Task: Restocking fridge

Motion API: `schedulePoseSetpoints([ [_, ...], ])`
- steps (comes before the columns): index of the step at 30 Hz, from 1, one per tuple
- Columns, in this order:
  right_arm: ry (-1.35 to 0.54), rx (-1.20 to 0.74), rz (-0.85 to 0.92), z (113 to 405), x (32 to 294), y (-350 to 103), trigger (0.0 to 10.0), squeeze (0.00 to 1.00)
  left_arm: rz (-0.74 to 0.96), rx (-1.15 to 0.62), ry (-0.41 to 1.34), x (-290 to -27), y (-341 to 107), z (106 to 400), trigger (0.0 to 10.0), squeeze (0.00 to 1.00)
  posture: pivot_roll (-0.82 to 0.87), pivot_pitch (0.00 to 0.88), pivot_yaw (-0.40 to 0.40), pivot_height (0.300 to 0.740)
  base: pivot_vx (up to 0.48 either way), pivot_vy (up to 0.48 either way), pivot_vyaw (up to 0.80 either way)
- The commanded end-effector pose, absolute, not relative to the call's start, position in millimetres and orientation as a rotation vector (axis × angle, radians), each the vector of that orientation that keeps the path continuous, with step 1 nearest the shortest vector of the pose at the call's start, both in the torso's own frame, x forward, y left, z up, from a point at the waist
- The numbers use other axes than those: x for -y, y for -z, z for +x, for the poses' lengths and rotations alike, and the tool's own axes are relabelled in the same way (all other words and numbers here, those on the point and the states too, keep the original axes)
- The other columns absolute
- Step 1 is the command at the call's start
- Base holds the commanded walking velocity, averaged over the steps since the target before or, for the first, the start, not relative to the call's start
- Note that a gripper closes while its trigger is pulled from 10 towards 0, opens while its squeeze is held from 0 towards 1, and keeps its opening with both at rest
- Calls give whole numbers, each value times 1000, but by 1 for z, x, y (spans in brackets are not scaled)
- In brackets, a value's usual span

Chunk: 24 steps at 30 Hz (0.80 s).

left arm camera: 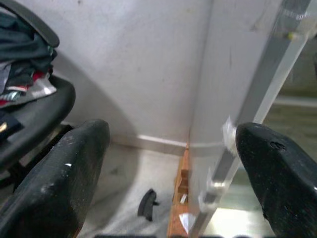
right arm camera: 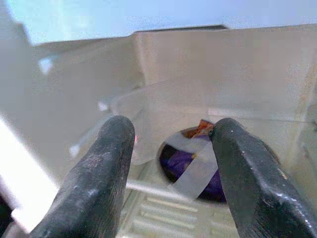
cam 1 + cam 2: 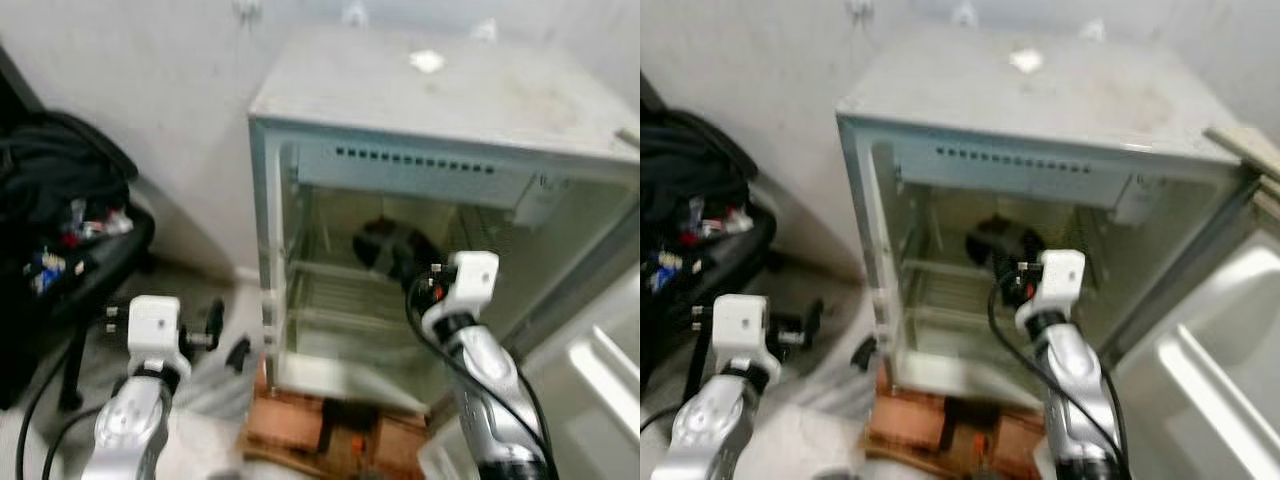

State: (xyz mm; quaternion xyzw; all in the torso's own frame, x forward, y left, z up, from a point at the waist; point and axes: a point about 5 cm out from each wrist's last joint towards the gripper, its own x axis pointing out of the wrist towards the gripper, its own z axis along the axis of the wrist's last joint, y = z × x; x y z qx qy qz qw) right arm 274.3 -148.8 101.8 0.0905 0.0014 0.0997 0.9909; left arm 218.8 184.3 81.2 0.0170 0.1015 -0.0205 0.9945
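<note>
Two wide-open claws: right gripper is hovering inside the fridge, risking nudging the bowl at 12 o'clock off its shelf (left gripper idling).

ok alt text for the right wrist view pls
The right gripper, its jaws open, reaches into the open fridge toward a dark round container with purple contents, resting on a wire shelf near the back.

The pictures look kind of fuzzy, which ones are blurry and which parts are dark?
Both eye views are soft and smeared, the fridge edges fuzzy, its inside shadowy. In the right wrist view the background is blurred. In the left wrist view the wall is brightly lit.
</note>
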Motion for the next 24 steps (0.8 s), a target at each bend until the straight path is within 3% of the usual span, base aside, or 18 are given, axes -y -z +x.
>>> schedulePoseSetpoints([
  [1, -205, -13, 176, 272, 147, -103, 10000, 0, 41, -209, 49, -185, -79, 220, 10000, 0, 102, 0, -48, 740, -289, 0, 0],
  [24, -198, -32, 167, 275, 147, -102, 10000, 0, 37, -239, 64, -190, -66, 219, 10000, 0, 83, 0, -67, 740, -291, 0, 0],
])
